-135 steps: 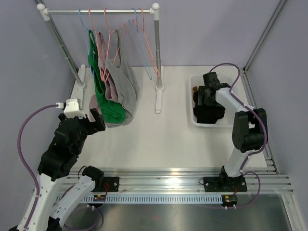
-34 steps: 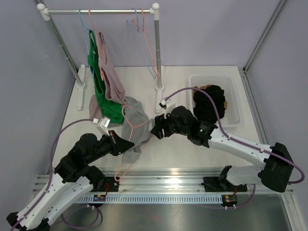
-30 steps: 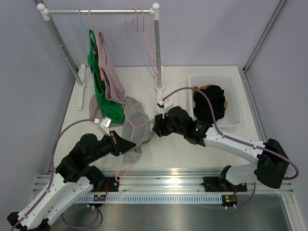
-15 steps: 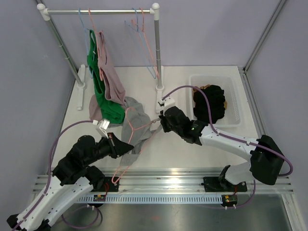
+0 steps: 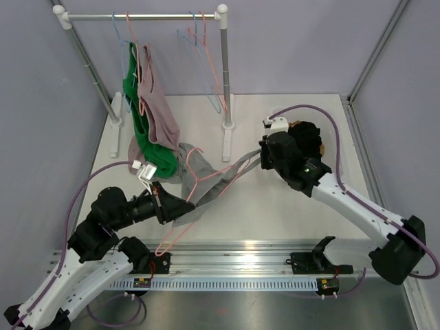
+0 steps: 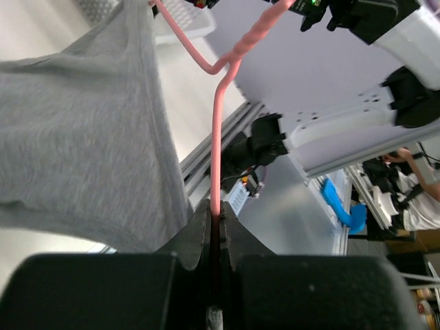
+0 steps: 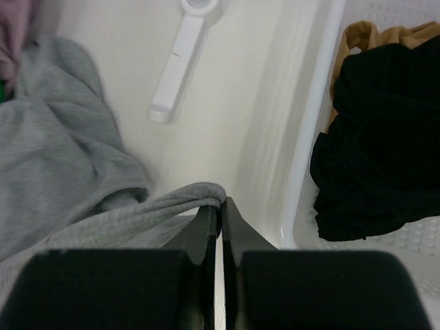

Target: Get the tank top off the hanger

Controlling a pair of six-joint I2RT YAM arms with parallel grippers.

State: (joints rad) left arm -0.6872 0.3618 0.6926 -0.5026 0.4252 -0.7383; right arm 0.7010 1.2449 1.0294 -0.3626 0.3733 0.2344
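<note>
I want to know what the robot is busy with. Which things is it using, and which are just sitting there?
Using:
- grey tank top, pinched by the right gripper
- pink hanger, pinched by the left gripper

Just sitting there:
- green top and mauve top on the rack
- white bin with black clothes

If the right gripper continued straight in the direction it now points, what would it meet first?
The right gripper, shut on the gray tank top, points toward the table; its top probably comes first, though depth is unclear.
</note>
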